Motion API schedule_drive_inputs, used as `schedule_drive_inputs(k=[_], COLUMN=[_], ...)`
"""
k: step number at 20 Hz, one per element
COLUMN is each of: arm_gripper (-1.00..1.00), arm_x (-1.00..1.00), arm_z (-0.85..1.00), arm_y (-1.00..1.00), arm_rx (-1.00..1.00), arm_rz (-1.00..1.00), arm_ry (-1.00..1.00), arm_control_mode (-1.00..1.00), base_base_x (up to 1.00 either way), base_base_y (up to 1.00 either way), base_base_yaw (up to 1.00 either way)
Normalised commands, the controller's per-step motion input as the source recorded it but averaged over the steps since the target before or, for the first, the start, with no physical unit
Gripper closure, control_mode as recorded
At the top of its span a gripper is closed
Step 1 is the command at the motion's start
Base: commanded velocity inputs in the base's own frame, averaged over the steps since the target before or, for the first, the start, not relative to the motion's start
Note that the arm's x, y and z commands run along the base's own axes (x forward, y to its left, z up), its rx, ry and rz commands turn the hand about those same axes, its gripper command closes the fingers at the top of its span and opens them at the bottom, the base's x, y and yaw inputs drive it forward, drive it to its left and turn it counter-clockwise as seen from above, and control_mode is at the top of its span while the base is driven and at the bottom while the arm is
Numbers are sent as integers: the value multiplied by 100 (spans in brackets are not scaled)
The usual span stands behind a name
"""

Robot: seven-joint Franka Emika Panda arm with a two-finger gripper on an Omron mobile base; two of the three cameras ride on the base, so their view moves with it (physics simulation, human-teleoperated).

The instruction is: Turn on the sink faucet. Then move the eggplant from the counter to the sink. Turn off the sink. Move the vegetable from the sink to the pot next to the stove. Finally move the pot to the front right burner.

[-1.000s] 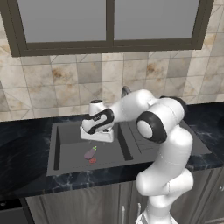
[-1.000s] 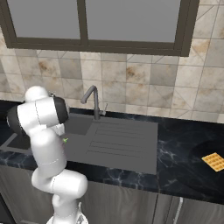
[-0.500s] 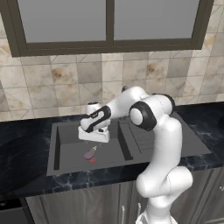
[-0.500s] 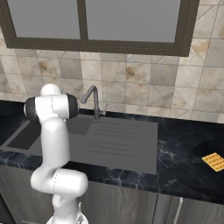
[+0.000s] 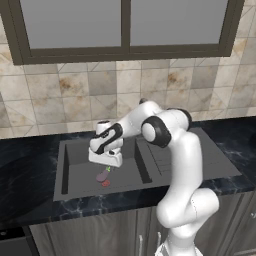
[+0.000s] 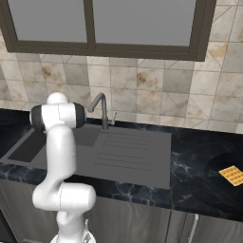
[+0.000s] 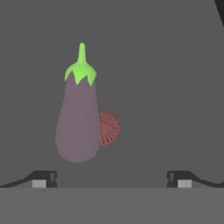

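No readable text, labels, brands or numbers anywhere (checked tiles, window frame, table, sink (image 5: 80,155) and faucet (image 6: 101,110)). Closest thing to a sign: plain red drain mark (image 7: 108,127) on the basin floor, no lettering.

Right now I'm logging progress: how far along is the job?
Done: the eggplant lies in the sink, partly over the red drain mark. In hand: nothing; the open gripper hangs above it. Left: potting the eggplant, moving the pot.
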Motion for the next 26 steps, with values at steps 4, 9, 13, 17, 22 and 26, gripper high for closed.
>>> schedule_drive_inputs(k=[4,9,13,17,22,26], arm_gripper=[-100,-100,-100,-100,-100,-100], arm_x=[0,1,0,4,12,10], arm_z=[-34,-14,-6,-9,-21,-17], arm_y=[0,0,0,1,0,0], arm_rx=[0,0,0,0,0,0], arm_rz=[-8,-5,-2,-1,0,0], arm_ry=[-4,-8,-11,-8,-4,0], arm_control_mode=[-100,-100,-100,-100,-100,-100], base_base_x=[0,0,0,0,0,0], base_base_y=[0,0,0,0,0,0], base_base_yaw=[0,0,0,0,0,0])
